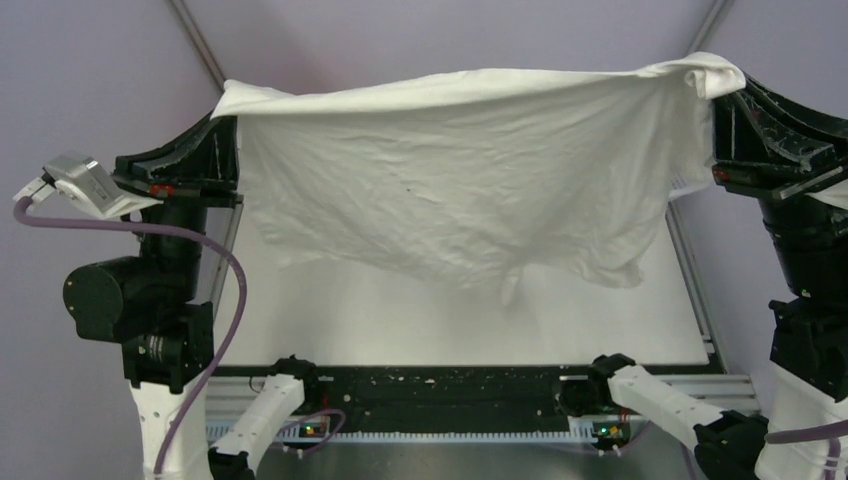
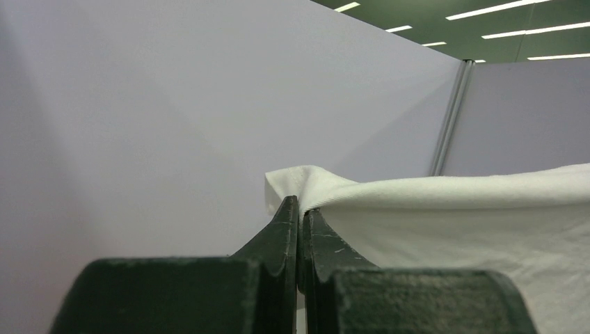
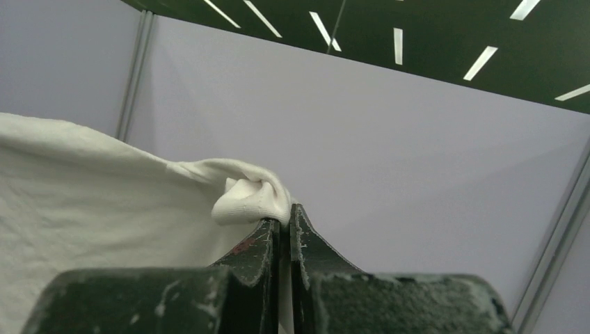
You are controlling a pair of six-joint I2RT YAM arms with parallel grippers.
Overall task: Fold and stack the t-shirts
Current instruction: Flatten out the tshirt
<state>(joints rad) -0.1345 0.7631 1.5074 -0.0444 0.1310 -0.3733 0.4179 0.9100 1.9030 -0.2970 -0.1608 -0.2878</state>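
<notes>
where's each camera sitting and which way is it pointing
Top external: above, behind the robot, facing the table; left arm, right arm show, white t-shirt stretched between.
Left wrist: on the wrist, looking along the left claw toward the wall.
Right wrist: likewise, along the right claw.
Shared: all show the t-shirt; each claw pinches a corner.
</notes>
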